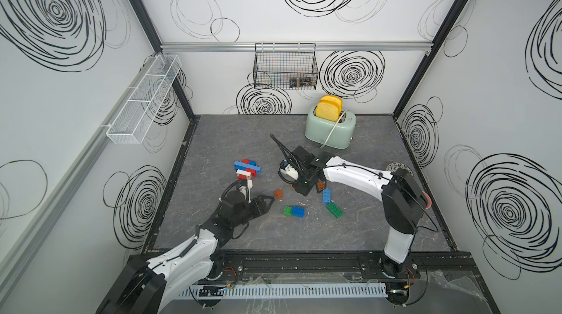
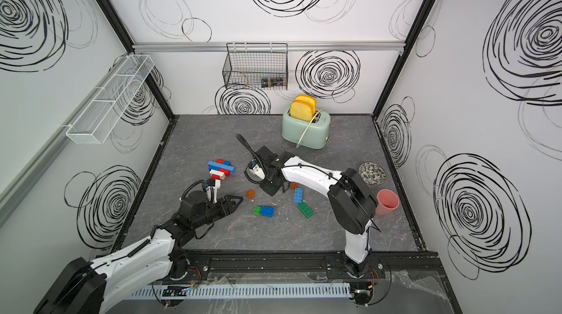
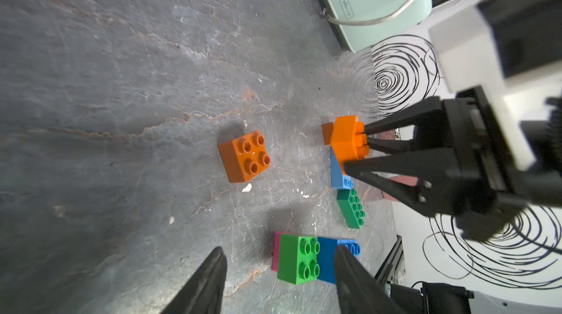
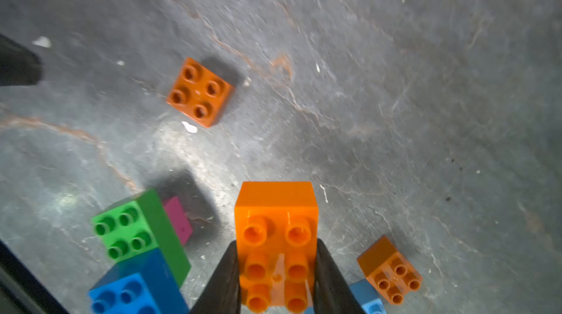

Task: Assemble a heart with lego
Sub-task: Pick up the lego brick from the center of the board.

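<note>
Nearest the base, the left gripper [image 3: 280, 254] hangs with its jaws partly apart and nothing between them. It is just above a light-green square brick joined to a blue one [image 1: 294, 211] on the grey marbled counter [image 1: 365, 230]. A little farther lies a loose brown-orange square studded brick [image 1: 278, 193], studs up.

Beyond it, the right gripper [image 4: 276, 245] has its jaws clamped on the two long sides of a bright orange oblong plastic brick [image 4: 275, 206], which seems lifted clear of the counter. The brick's long axis lies level, crosswise to the way the jaws point. Its studs face upward, toward the wrist.

Farther off, to the left of that gripper, sits the part-built heart, a cluster of blue, red and white bricks [image 1: 247, 169]. Its longest blue brick lies slantwise across the counter. The left arm is nearer to the heart, but the right arm carries the brick. The coming move therefore likely means crossing leftward before pressing.
</note>
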Robot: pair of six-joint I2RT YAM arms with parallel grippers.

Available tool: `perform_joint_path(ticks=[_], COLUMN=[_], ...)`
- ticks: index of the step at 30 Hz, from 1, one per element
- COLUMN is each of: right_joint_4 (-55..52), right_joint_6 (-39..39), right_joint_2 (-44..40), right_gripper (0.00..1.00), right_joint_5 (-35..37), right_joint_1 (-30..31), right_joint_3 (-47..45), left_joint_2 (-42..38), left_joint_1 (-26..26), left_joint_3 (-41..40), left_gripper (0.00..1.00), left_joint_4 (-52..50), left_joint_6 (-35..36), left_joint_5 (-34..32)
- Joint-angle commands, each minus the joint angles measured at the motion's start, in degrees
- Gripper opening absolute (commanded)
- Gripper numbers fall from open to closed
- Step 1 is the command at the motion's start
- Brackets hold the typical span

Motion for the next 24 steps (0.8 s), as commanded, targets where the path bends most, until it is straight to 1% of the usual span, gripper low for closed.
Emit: perform_joint_path(ticks=[1, 5, 12, 24], right_joint_4=[-4.09, -4.82, -4.12, -3.55], right_joint_6=[-1.44, -1.05, 0.48, 0.80], right_joint_2=[-1.40, -0.35, 1.41, 2.57], right_gripper=[0.33, 0.32, 0.32, 0.31], right_joint_5=[-1.17, -1.81, -1.44, -2.21], right_joint_1=[2.70, 5.86, 9.77, 10.63], right_joint_3=[2.89, 4.06, 2.39, 0.00], left_joint_2=[-2.44, -5.12, -7.73, -9.19], left_joint_1=[1.64, 3.22, 4.41, 4.60], left_joint_3=[-1.35, -2.22, -3.36, -4.34], left_gripper=[0.61, 0.62, 0.62, 0.62], left_joint_4=[-1.40, -2.59, -3.88, -3.90], left_joint_6=[-0.74, -0.69, -0.82, -1.07], left_joint_5=[0.53, 1.14, 2.47, 3.10])
